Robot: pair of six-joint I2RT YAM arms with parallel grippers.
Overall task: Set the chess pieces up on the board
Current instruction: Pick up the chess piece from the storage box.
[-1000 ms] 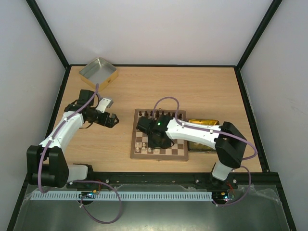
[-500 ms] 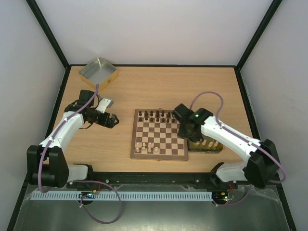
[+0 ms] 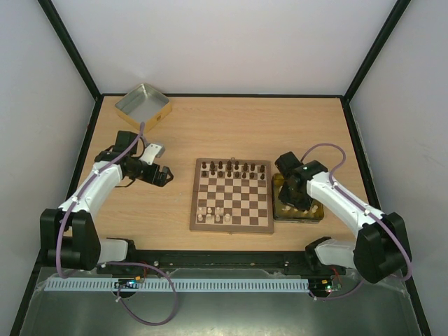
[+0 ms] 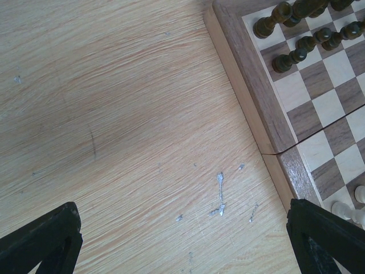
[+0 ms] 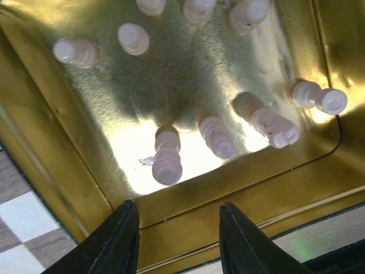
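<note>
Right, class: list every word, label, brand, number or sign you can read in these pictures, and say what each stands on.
No text can be read anywhere.
On the board: the frame is bare, with no letters or numbers.
On the gold tray and the silver tin: no label shows.
On a dark strip in the bottom corner of the right wrist view: faint marks, perhaps lettering, too blurred to read.

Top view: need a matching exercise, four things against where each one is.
1. dark chess pieces
2. silver tin
3. right pincer
4. left pincer

A. over bare table, left of the board
B. far left corner of the table
C. far rows of the board
D. over the gold tray of pale pieces

Pairs: 1-C, 2-B, 3-D, 4-A
</note>
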